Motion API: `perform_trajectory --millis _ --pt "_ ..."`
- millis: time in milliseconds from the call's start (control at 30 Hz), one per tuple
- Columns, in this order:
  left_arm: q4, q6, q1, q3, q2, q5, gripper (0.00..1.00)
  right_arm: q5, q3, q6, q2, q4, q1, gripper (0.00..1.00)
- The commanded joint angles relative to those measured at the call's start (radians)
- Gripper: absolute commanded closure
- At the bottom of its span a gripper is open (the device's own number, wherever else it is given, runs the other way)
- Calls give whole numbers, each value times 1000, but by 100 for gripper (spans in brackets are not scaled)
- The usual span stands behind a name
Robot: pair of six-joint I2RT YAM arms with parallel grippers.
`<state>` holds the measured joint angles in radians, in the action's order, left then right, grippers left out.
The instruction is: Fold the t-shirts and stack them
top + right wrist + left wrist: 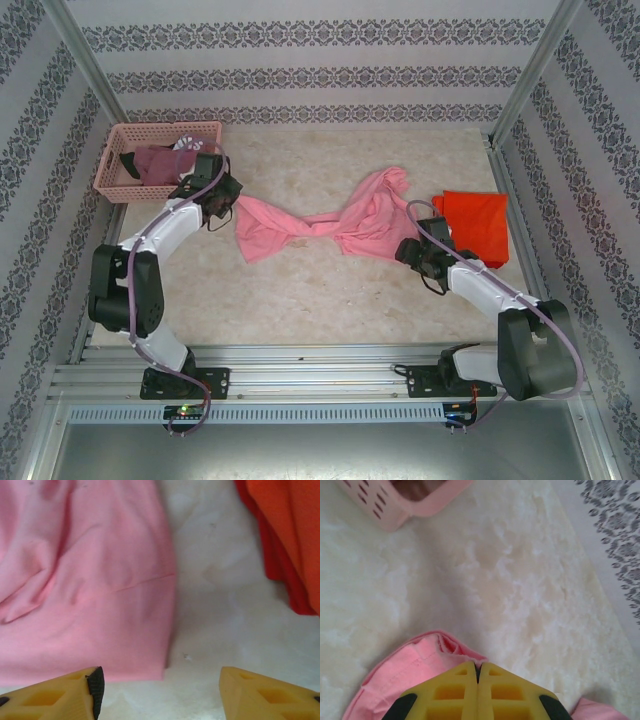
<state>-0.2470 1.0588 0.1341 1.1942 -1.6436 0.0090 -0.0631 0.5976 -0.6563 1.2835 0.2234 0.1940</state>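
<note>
Pink t-shirt sprawls twisted mid-table from above, orange t-shirt flat at 3 o'clock, basket at 10 o'clock; the table is pale and marbled, the walls patterned. Left wrist: left claw is pinched shut on a pink edge. Right wrist: right claw gapes over bare table, hem corner at 11 o'clock; better grab that corner, then pull both ends taut.

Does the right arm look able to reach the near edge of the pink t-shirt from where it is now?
Probably yes. The right gripper hangs open just short of the pink t-shirt, and nothing stands between them but bare table. The orange-red t-shirt lies off to the other side and blocks nothing.
</note>
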Motion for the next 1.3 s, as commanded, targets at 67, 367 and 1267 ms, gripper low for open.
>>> perform_trajectory --millis 67,367,1267 --pt "-11 -23 -20 -31 49 -28 100 23 -29 -37 17 -20 -15 43" --pt "-2 -14 -20 -42 45 -17 100 167 -2 -23 118 -98 27 51" --pt "-38 -151 -24 61 217 -42 100 137 197 149 -297 -18 34 100"
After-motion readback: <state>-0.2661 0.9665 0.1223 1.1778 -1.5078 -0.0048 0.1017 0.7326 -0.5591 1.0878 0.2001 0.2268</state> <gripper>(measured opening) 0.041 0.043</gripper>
